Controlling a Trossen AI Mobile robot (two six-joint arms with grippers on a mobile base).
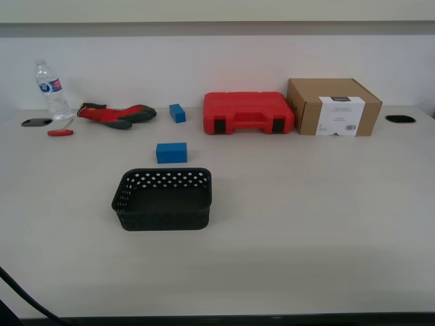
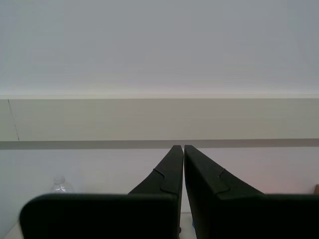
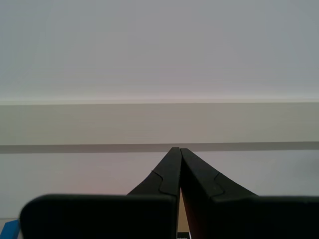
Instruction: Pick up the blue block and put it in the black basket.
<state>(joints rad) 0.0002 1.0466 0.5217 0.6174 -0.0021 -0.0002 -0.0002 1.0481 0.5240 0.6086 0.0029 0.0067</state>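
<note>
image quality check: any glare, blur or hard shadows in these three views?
Exterior view: even, soft light, no glare; the basket and blue block are sharp, with only faint shadows on the table. First wrist view: the gripper is dark and soft-edged against a flat wall. Second wrist view: the gripper looks the same.

Table [image 1: 326, 224] carries blue block [image 1: 171, 152], black basket [image 1: 163, 199].

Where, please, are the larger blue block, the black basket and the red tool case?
blue block [image 1: 171, 152], exterior view, its front face.
black basket [image 1: 163, 216], exterior view, its near lattice wall.
red tool case [image 1: 248, 109], exterior view, its lid.
</note>
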